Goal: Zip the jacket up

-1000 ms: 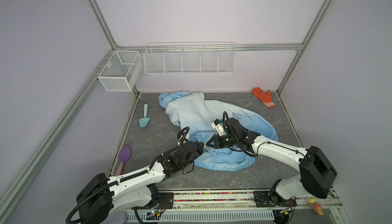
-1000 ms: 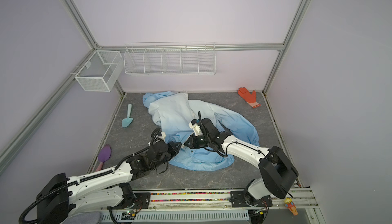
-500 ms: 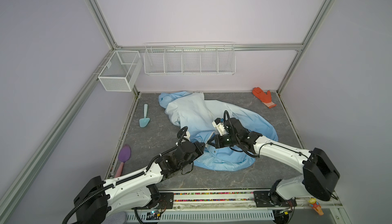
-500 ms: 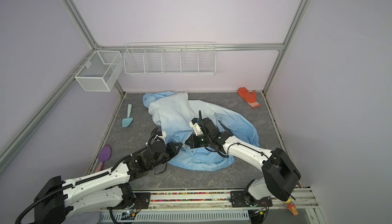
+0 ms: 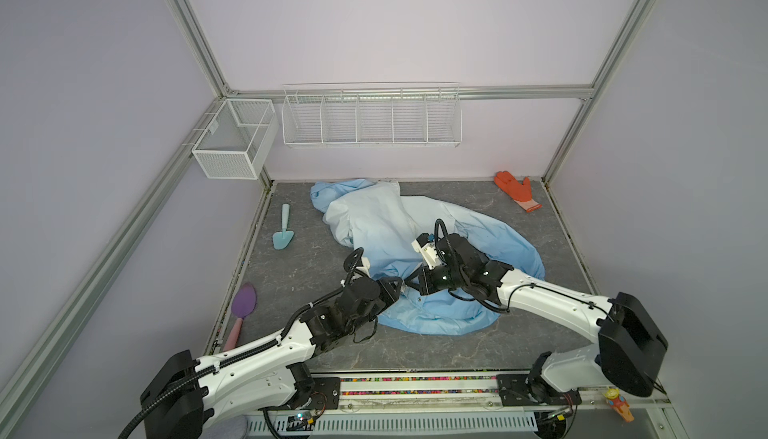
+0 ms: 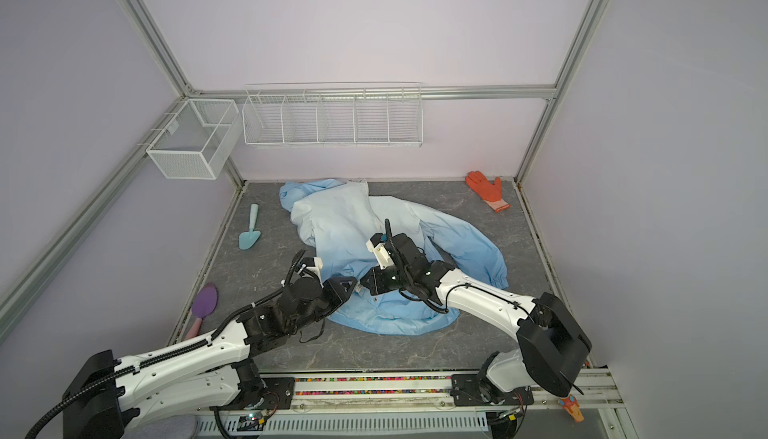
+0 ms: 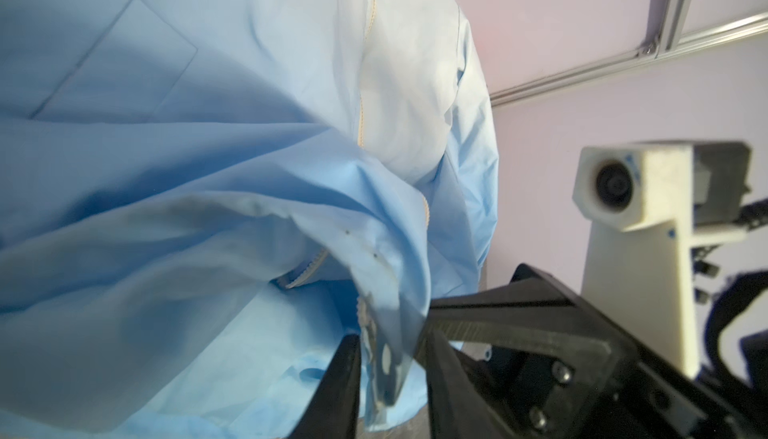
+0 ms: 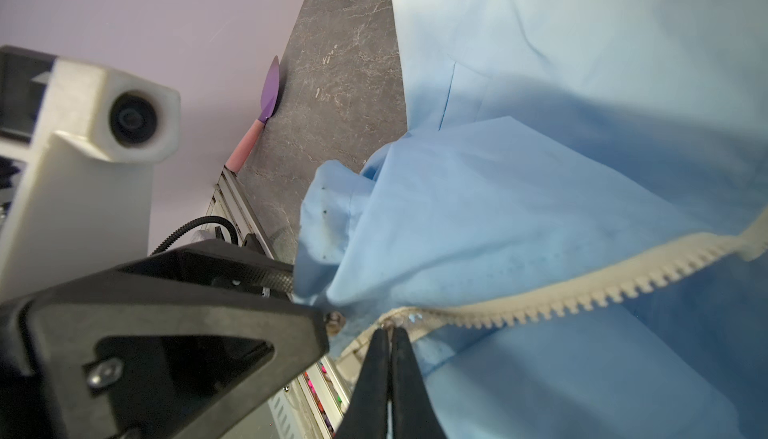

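Right wrist view shows right gripper (image 8: pixel 390 331) clenched on the zipper (image 8: pixel 582 291) end, left wrist view left gripper (image 7: pixel 390 370) parted around the hem (image 7: pixel 384 333); the jacket (image 8: pixel 582 62) looks thin, limp, best held by its zipper.

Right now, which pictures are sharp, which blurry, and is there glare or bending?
In both top views, even soft light, no glare, the jacket sharp, the frame posts splay outward at the edges. In the left wrist view, the left gripper and the hem between its fingers are blurred. In the right wrist view, the zipper teeth are crisp, the right gripper slightly soft.
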You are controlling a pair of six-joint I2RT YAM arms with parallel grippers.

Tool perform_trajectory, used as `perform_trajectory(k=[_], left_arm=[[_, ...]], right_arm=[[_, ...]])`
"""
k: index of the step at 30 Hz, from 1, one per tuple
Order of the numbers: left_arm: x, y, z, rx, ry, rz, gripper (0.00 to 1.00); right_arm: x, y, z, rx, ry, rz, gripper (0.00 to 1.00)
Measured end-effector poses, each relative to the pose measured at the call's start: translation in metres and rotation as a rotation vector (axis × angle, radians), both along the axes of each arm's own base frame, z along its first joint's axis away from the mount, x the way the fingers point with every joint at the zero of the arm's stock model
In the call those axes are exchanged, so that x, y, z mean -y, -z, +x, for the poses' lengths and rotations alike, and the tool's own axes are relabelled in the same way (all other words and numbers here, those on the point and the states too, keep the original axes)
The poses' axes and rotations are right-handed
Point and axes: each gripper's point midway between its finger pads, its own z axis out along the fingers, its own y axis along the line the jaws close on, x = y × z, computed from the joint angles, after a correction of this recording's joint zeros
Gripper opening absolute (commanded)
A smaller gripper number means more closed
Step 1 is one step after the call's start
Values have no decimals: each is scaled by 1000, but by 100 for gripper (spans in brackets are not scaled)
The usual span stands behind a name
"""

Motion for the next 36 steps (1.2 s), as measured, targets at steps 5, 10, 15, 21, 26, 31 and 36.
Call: perform_trajectory(k=[5, 10, 15, 21, 26, 31, 36], left_arm=[[1, 0, 0, -12, -7, -15, 33], [1, 3, 0, -26, -15, -25, 32], [-3, 15, -2, -51, -24, -16, 35], [-5, 21, -2, -63, -41, -23, 41], [-5, 18, 0, -54, -56, -47, 41], [-2, 17, 5, -42, -72, -64, 38], [1, 16, 9, -35, -80, -77, 27]], right_arm=[[-2, 0, -3, -18, 5, 5, 7], [-3, -1, -3, -42, 25, 15, 7], [-4, -3, -2, -60, 40, 30, 7], [-5, -4, -2, -71, 47, 41, 7], [-6, -5, -3, -76, 43, 51, 7], [-6, -4, -4, -83, 49, 49, 7], [-6, -2, -5, -91, 48, 48, 7]])
